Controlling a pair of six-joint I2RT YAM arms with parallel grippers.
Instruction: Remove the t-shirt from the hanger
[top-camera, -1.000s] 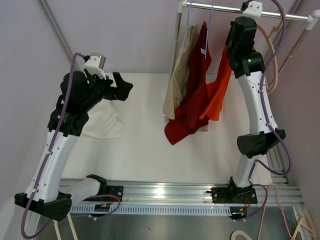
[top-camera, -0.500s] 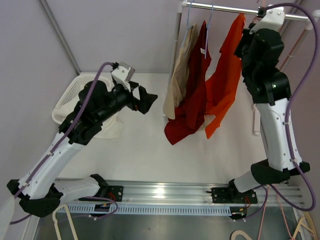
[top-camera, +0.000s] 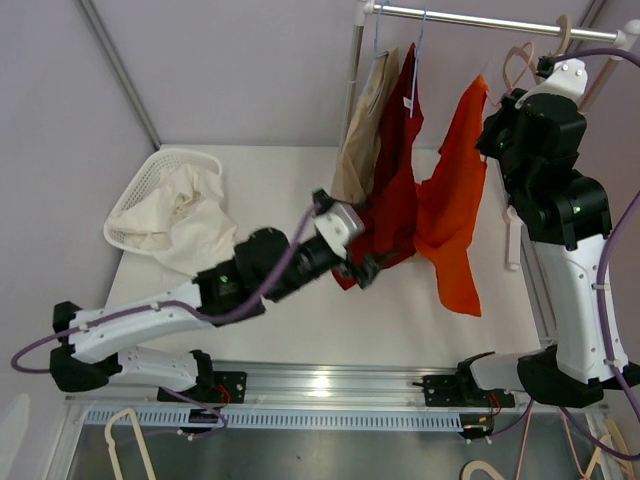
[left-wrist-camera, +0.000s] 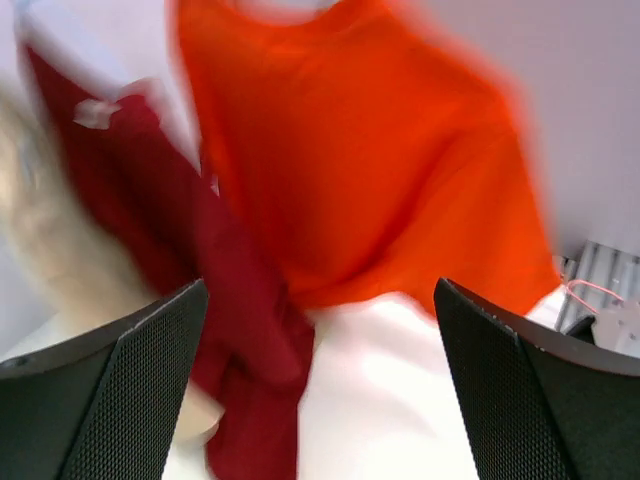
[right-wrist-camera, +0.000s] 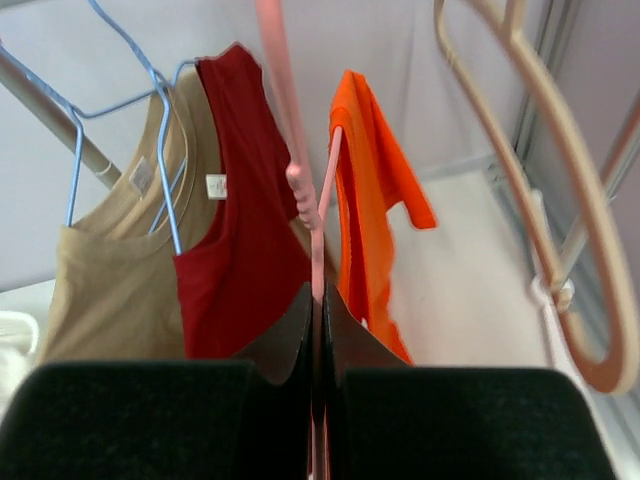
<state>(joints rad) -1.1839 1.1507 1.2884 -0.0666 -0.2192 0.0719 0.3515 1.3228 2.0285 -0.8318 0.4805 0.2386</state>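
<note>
Currently your right gripper (right-wrist-camera: 316, 300) is clenched on the pink hanger (right-wrist-camera: 322, 230), with the orange t-shirt (top-camera: 455, 220) draped from it beside the red shirt (top-camera: 400, 190). Your left gripper (top-camera: 362, 272) is raised with jaws wide, holding nothing. The pull-off is not yet done.

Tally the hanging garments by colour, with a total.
Beige fabric top: 1
Dark red fabric top: 1
Orange fabric t-shirt: 1
Total: 3
</note>
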